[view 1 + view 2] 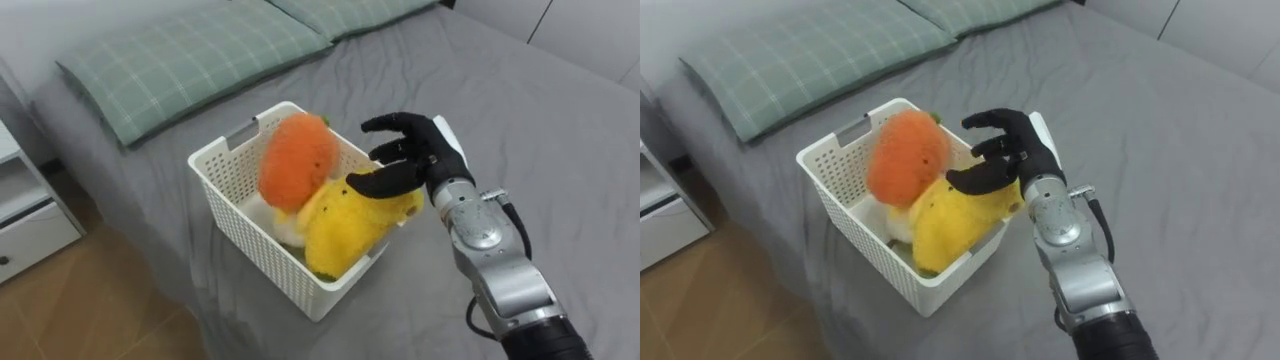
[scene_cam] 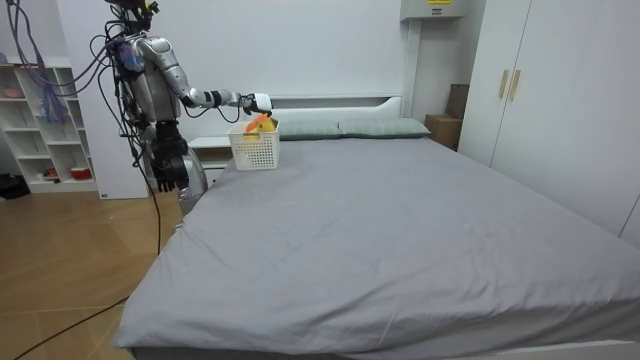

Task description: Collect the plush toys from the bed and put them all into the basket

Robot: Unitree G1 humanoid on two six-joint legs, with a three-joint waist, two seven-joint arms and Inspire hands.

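Observation:
A white slatted basket (image 1: 225, 152) stands on the grey bed (image 1: 520, 110) near its left edge. In it lie a round orange plush toy (image 1: 297, 160) and, leaning on the basket's right rim, a yellow plush toy (image 1: 345, 225). My right hand (image 1: 420, 155) hovers over that rim, open, its fingers loosely spread and the thumb above the yellow toy. In the room view I stand at the head corner of the bed with the right arm stretched over the basket (image 2: 255, 150). My left hand (image 2: 166, 168) hangs at my side.
Two green checked pillows (image 1: 190, 55) lie behind the basket at the bed's head. A white nightstand (image 1: 25, 215) stands left of the bed on the wooden floor. The wide grey bedspread (image 2: 400, 230) stretches right; white wardrobes (image 2: 540, 90) stand beyond it.

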